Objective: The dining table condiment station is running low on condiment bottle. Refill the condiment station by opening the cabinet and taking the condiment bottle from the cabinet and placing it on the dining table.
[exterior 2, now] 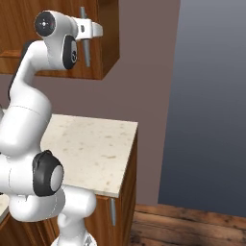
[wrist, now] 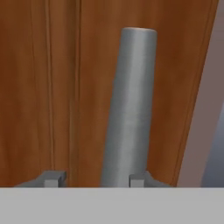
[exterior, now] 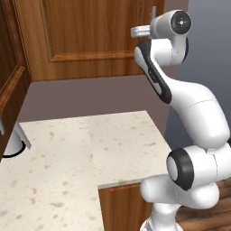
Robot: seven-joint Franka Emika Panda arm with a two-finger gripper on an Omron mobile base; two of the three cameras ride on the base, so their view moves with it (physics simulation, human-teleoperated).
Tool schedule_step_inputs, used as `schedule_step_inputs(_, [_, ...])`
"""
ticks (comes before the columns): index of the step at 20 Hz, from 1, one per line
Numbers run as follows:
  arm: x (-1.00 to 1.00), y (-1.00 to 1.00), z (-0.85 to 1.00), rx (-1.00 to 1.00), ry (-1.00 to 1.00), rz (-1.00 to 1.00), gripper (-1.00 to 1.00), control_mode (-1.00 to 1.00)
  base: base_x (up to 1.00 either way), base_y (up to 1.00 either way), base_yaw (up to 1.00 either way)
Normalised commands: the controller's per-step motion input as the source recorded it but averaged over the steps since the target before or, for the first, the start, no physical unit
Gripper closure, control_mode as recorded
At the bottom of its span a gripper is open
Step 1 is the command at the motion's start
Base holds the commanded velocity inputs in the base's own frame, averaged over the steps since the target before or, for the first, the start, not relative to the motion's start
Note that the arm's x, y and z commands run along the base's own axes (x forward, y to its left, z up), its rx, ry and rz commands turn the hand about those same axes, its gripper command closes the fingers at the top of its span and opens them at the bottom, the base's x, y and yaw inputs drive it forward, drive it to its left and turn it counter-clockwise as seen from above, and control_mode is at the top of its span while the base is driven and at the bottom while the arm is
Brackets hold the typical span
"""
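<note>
At the right edge of the cabinet (exterior: 81,36) door, the claw (wrist: 94,179) sits around the long silver bar handle (wrist: 131,109). In the hand view the handle rises from between the two finger tips. The right tip (wrist: 136,180) stands against the bar's edge, while the left tip (wrist: 52,178) stands apart from it with bare door panel (wrist: 35,87) showing between them. The jaws are part open around the bar, but I cannot tell from this close, cropped view whether they are actually clamped on it.

From the left base view, the claw (exterior: 142,30) reaches level towards the handle (exterior: 154,13), high up near the top of the picture. The white arm bends up to it from the lower right. From the right base view, the claw (exterior 2: 93,30) meets the handle (exterior 2: 85,48) in its upper half, and the bar runs straight up and down on the front of the cabinet (exterior 2: 108,38). The door looks flat against the cabinet box, so closed.

The cabinet hangs on a dull mauve wall (exterior 2: 144,72). Below it runs a pale speckled stone counter (exterior: 67,153), which ends at a corner just right of the arm (exterior 2: 91,144). A wooden cupboard (exterior 2: 127,192) under it has a short silver handle (exterior 2: 113,211). Dark wooden floor (exterior 2: 192,226) lies to the right.
</note>
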Motion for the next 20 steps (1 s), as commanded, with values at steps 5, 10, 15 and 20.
schedule_step_inputs(5, [0.19,-0.02,-0.02,0.0,0.0,0.0,1.0,-1.0,0.0,0.0,0.0])
schedule_step_inputs(10, [0.15,-0.2,-0.01,0.0,0.0,0.03,1.0,-1.0,0.0,0.0,0.0])
schedule_step_inputs(15, [0.07,-0.25,0.0,0.0,0.0,0.05,1.0,-1.0,0.0,0.0,0.0])
schedule_step_inputs(20, [0.15,-0.1,-0.01,0.0,0.0,0.03,1.0,-1.0,0.0,0.0,0.0])
